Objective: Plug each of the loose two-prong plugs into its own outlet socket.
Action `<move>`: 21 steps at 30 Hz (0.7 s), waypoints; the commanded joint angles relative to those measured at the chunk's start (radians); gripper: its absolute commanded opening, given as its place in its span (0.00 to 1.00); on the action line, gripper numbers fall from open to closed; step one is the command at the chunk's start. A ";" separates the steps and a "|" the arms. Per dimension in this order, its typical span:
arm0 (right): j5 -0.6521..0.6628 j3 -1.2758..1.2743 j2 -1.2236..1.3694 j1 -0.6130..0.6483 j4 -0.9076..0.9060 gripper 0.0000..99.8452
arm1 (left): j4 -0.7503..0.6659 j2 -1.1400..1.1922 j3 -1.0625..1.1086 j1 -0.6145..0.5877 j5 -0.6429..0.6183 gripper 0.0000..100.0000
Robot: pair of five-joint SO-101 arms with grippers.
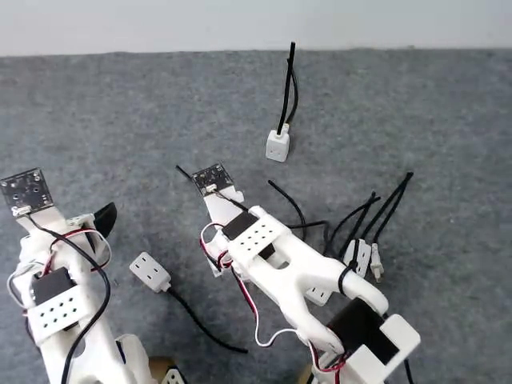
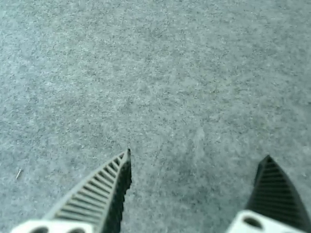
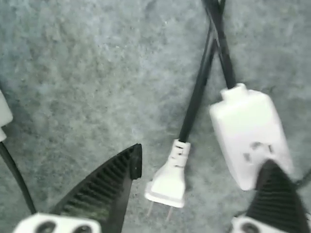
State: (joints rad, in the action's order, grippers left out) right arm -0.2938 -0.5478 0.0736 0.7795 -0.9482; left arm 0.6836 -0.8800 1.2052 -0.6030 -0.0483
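The right claw (image 3: 201,160), spread apart, hovers over a loose plug (image 3: 167,180) lying beside a socket (image 3: 248,136), not yet inserted; the left claw (image 2: 197,155) gapes above the desk (image 2: 146,73).

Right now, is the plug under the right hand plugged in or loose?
Loose. The white plug lies on the carpet with both prongs bare, beside a socket block, under the open right hand.

Illumination is even and diffuse, from overhead. The grey bench (image 1: 120,104) surface is matte and moderately bright. Shadows are soft and short; a faint one borders the white plug (image 3: 167,182) and its cable (image 3: 197,97) in the right wrist view.
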 commanded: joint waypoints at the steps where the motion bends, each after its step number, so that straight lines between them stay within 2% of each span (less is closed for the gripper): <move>1: -0.006 -0.012 0.059 0.005 0.002 0.12 | -0.029 -0.023 -0.013 0.005 -0.003 0.38; 4: 0.012 -0.009 0.058 0.005 0.016 0.05 | -0.029 -0.023 -0.013 0.005 -0.003 0.38; 12: 0.043 -0.015 0.058 0.007 -0.008 0.11 | -0.029 -0.023 -0.013 0.005 -0.003 0.38; 21: 0.043 -0.014 0.056 0.001 -0.105 0.11 | -0.029 -0.023 -0.013 0.005 -0.003 0.38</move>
State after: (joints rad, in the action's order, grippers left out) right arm -0.2693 -0.5462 0.1013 0.7733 -0.9973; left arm 0.6836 -0.8800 1.2052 -0.6030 -0.0483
